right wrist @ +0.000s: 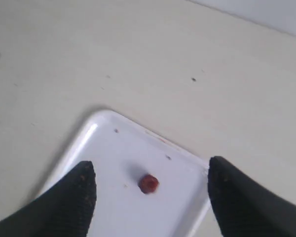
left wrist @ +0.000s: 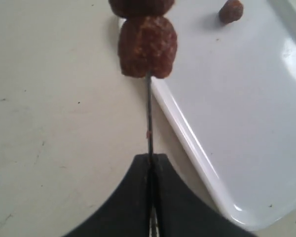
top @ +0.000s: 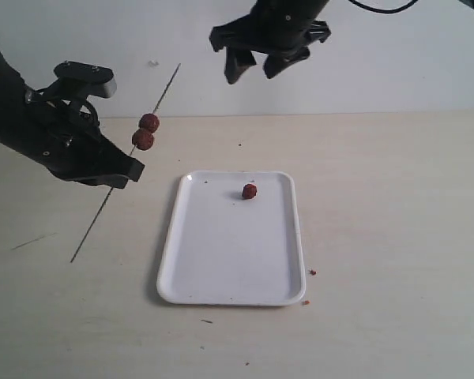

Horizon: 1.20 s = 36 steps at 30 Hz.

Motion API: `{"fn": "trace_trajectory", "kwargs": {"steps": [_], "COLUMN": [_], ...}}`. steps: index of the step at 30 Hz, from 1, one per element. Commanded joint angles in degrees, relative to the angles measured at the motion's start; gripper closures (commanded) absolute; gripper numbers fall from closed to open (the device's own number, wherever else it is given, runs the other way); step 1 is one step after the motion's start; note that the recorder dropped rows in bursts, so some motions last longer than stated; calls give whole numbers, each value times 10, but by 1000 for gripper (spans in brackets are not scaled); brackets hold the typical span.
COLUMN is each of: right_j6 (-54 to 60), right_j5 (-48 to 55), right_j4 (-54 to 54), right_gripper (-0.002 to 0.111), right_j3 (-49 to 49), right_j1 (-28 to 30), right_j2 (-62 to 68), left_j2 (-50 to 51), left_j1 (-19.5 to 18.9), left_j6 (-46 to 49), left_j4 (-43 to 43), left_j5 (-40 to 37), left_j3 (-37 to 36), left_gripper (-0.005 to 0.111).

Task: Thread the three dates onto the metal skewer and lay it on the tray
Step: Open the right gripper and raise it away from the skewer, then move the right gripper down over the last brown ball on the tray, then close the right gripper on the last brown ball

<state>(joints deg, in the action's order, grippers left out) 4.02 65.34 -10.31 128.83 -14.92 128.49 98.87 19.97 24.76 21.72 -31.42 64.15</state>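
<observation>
My left gripper (left wrist: pixel 150 157) is closed on the thin stiff skewer (left wrist: pixel 149 113), two dates (left wrist: pixel 148 47) just beyond its jaws; my right gripper (right wrist: pixel 150 163) hangs open above the third date (right wrist: pixel 148 183) on the tray (right wrist: pixel 108 143), probably soft and light, to pinch gently at its sides.

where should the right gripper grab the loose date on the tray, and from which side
Across its round middle, straight from above. The loose date lies alone on the flat tray, apart from the rim, so fingers can drop on either side. The right gripper hangs open above it.
</observation>
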Motion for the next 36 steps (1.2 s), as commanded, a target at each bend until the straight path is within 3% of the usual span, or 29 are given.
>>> {"fn": "trace_trajectory", "kwargs": {"steps": [1, 10, 24, 36], "right_j6": [4, 24, 435, 508], "right_j5": [46, 46, 46, 46], "right_j4": [39, 37, 30, 4], "right_gripper": [45, 45, 49, 49], "right_j3": [4, -13, -13, -13], "right_j1": [4, -14, -17, -17], "right_j2": [9, 68, 128, 163], "left_j2": [-2, -2, -2, -2], "left_j1": [0, -24, -40, -40], "left_j6": [-41, -42, -38, -38], "left_j4": [-36, -56, -51, -51], "left_j5": [-5, -36, -37, -24], "left_j3": [-1, -1, -1, -1], "left_gripper": [107, 107, 107, 107]}}
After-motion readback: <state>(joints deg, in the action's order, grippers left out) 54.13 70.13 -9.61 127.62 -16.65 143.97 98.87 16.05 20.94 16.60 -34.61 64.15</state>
